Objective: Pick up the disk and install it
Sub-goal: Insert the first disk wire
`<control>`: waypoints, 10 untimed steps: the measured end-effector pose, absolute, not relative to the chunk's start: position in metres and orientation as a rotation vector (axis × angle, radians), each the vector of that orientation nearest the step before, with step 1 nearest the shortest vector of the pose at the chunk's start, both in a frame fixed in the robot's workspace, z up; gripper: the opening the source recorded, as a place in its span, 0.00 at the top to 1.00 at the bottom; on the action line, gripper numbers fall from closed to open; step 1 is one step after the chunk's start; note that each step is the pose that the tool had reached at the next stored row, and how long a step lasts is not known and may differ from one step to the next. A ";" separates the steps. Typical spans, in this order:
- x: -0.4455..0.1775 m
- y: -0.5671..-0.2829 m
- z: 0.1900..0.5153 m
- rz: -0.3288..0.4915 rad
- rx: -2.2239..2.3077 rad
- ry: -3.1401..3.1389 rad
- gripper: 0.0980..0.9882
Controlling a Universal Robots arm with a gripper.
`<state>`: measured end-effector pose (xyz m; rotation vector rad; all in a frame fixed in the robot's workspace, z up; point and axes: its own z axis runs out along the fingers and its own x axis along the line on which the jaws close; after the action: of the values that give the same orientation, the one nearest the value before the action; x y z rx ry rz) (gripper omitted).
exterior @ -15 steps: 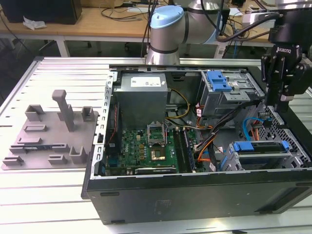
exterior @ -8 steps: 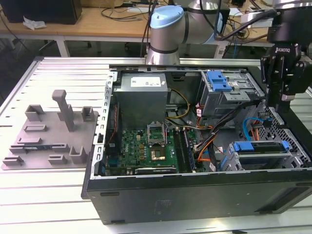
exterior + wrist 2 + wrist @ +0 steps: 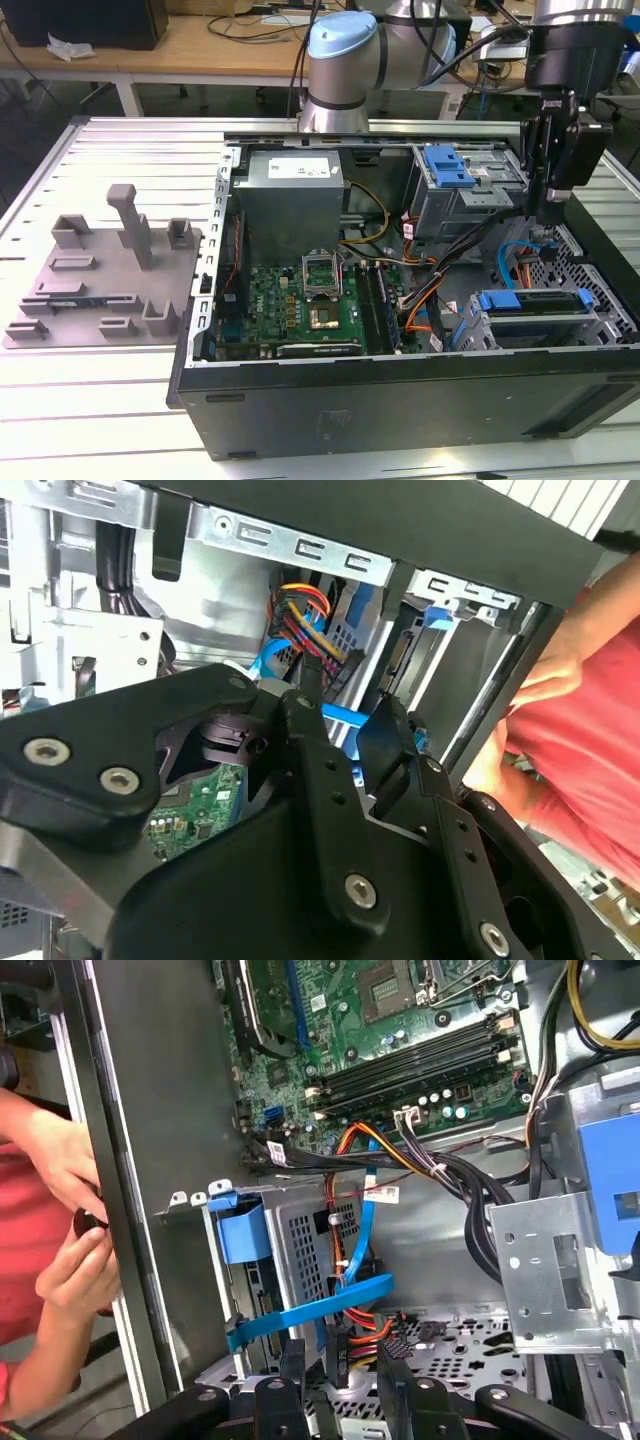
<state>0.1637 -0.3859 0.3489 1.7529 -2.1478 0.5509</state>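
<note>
I am watching computer case lying on slotted metal table, wooden workbench standing behind, white label showing on power supply, gripper hanging partly open.

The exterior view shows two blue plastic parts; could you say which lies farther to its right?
The long blue frame in the lower cage; the squarer blue latch tops the other cage.

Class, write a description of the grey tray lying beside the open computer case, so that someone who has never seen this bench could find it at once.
Start at the black open computer case on the slatted metal table. On the exterior view's left of it lies a flat grey plastic tray. Unlike anything nearby, it bristles with upright posts and small blocks.
</note>
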 end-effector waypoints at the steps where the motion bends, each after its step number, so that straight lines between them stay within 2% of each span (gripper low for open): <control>1: 0.164 -0.386 0.347 0.552 1.752 -2.147 0.64; 10: 0.165 -0.386 0.342 0.559 1.790 -2.116 0.64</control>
<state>0.1645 -0.3860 0.3423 1.7904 -2.1164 0.5588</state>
